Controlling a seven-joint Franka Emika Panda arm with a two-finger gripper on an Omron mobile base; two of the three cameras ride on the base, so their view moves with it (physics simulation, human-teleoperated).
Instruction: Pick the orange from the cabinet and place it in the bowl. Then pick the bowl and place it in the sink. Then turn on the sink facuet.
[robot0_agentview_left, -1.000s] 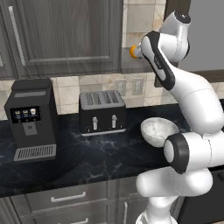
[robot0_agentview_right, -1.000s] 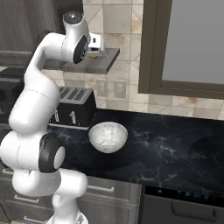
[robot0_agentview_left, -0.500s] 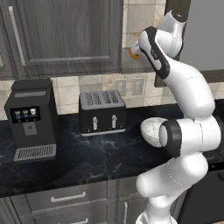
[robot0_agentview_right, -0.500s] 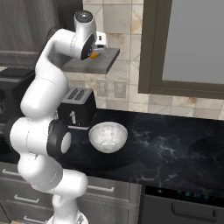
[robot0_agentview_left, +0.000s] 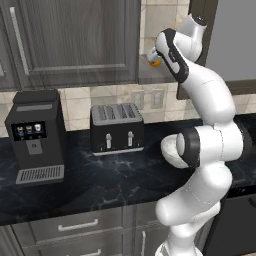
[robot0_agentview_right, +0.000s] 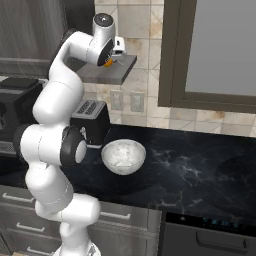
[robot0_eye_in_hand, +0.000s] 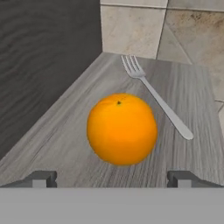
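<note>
The orange (robot0_eye_in_hand: 121, 129) lies on the grey open shelf (robot0_eye_in_hand: 61, 131) of the cabinet, close in front of my gripper (robot0_eye_in_hand: 113, 179). The gripper is open, with a fingertip low on each side of the fruit and nothing between them. From the base, the orange (robot0_agentview_right: 108, 62) peeks out under my hand at the shelf (robot0_agentview_right: 107, 76) edge. The cabinet door (robot0_agentview_right: 215, 50) left of the shelf is closed. The white speckled bowl (robot0_agentview_right: 123, 156) sits empty on the black counter below; in the left base view my arm hides part of the bowl (robot0_agentview_left: 169, 150). Sink and faucet are out of view.
A metal fork (robot0_eye_in_hand: 157, 98) lies on the shelf just behind and right of the orange. A black toaster (robot0_agentview_left: 117, 127) and a coffee machine (robot0_agentview_left: 36, 137) stand on the counter to the left. A dark wood cabinet (robot0_agentview_left: 75, 40) borders the shelf on the left.
My arm has stretched up and forward, carrying the hand further onto the shelf toward the orange. The orange and the bowl have stayed in place.
</note>
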